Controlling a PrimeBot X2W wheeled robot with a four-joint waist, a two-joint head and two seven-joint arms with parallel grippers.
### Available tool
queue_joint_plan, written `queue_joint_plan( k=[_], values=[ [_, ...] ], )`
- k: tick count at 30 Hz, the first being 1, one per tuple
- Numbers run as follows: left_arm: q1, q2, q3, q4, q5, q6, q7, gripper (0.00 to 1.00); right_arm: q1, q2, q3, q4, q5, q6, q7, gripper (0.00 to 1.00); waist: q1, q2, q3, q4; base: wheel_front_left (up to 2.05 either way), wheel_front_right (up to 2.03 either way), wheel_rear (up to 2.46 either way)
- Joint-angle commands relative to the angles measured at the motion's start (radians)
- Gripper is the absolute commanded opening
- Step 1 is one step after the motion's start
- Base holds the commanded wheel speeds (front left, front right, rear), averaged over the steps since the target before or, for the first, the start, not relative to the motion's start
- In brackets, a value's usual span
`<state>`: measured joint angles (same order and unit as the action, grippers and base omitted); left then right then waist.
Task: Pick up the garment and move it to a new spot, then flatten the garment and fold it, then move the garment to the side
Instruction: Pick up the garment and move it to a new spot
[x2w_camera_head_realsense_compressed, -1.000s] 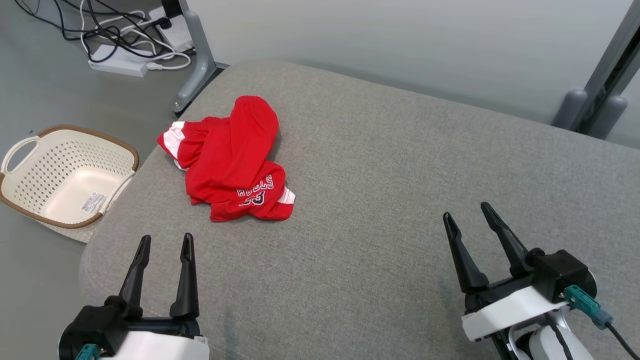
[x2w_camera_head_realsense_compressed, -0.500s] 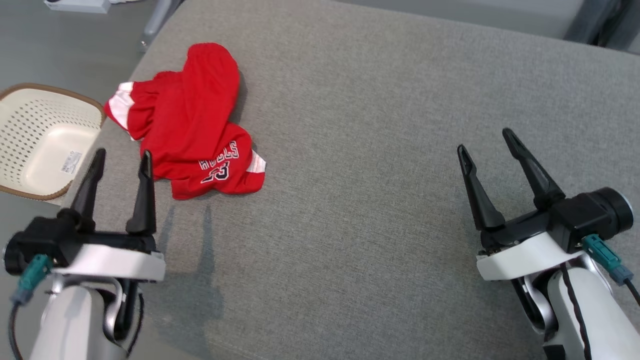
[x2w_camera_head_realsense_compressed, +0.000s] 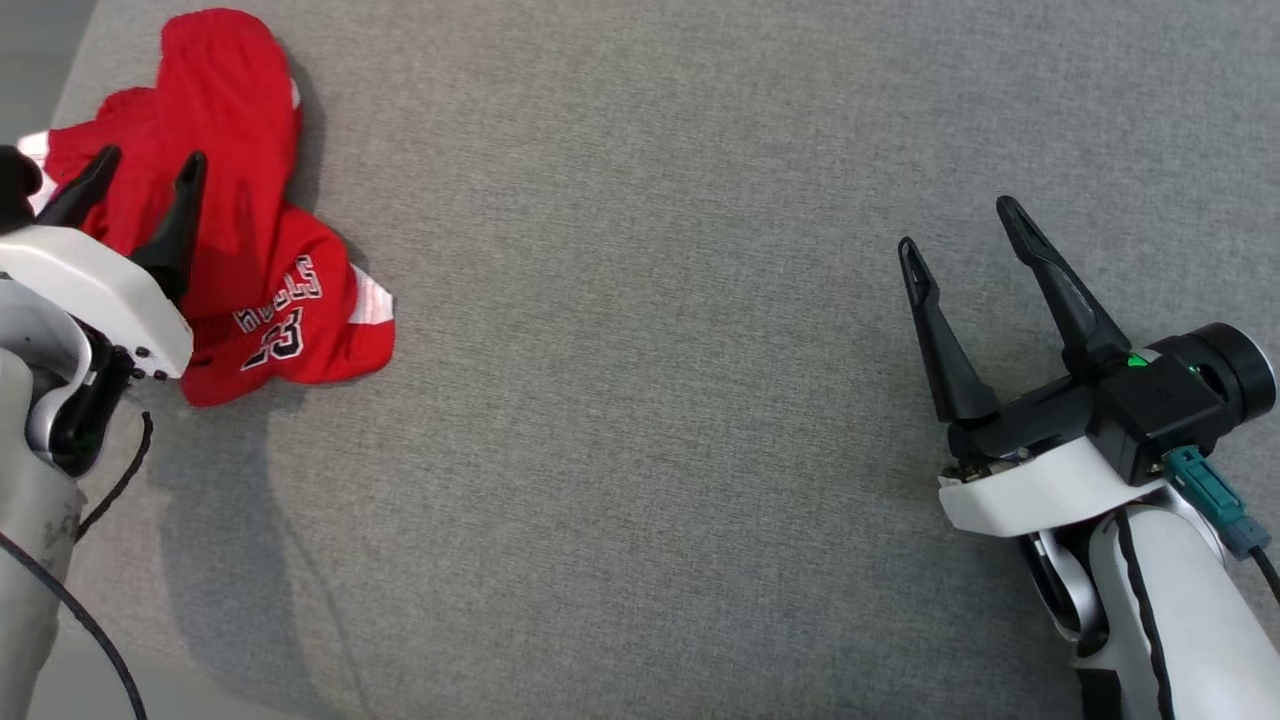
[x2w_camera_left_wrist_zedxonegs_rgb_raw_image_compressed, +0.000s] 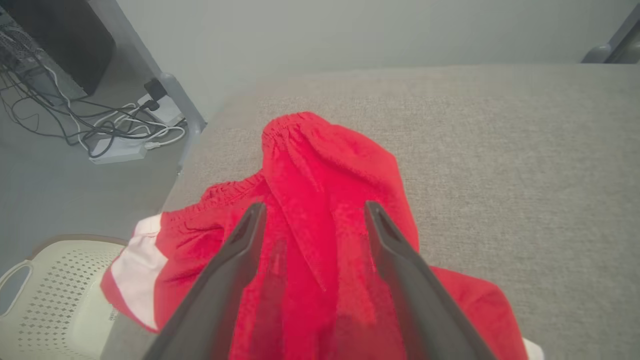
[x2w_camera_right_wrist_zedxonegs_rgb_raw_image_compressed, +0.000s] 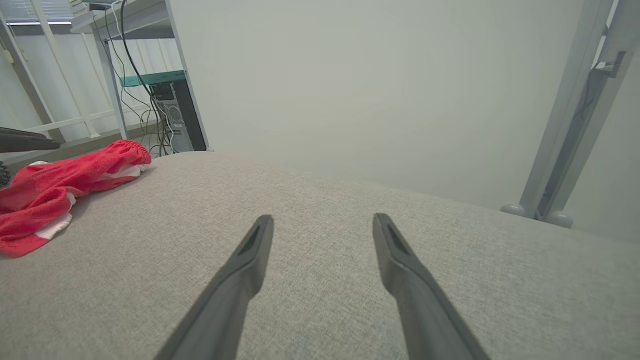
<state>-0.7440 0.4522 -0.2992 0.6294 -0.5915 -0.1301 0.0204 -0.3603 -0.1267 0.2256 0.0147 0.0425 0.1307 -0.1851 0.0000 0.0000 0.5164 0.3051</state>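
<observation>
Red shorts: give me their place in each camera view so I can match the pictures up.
Head view: red shorts at the upper left, partly behind the open left gripper.
Left wrist view: shorts from centre to bottom edge, past that gripper.
Right wrist view: shorts at the left edge, mid-height.
Shared landmark: the grey table top beneath them.
</observation>
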Motion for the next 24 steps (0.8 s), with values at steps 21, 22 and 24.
queue_joint_plan(
  k=[21,22,24],
  values=[
    [-0.199,0.122,-0.313,0.215,-0.297,-0.001,0.226,0.00,-0.023,0.027,-0.011,0.010,-0.021,0.000,-0.028,1.00,0.0000,0.0000,0.081,-0.080,0.00,0.00,0.00],
    [-0.199,0.121,-0.322,0.218,-0.305,-0.001,0.221,0.00,-0.024,0.028,-0.012,0.010,-0.022,0.000,-0.028,1.00,0.0000,0.0000,0.079,-0.080,0.00,0.00,0.00],
    [-0.200,0.123,-0.335,0.223,-0.318,-0.001,0.206,0.00,-0.026,0.030,-0.012,0.011,-0.022,0.000,-0.029,1.00,0.0000,0.0000,0.075,-0.079,0.00,0.00,0.00]
  ],
)
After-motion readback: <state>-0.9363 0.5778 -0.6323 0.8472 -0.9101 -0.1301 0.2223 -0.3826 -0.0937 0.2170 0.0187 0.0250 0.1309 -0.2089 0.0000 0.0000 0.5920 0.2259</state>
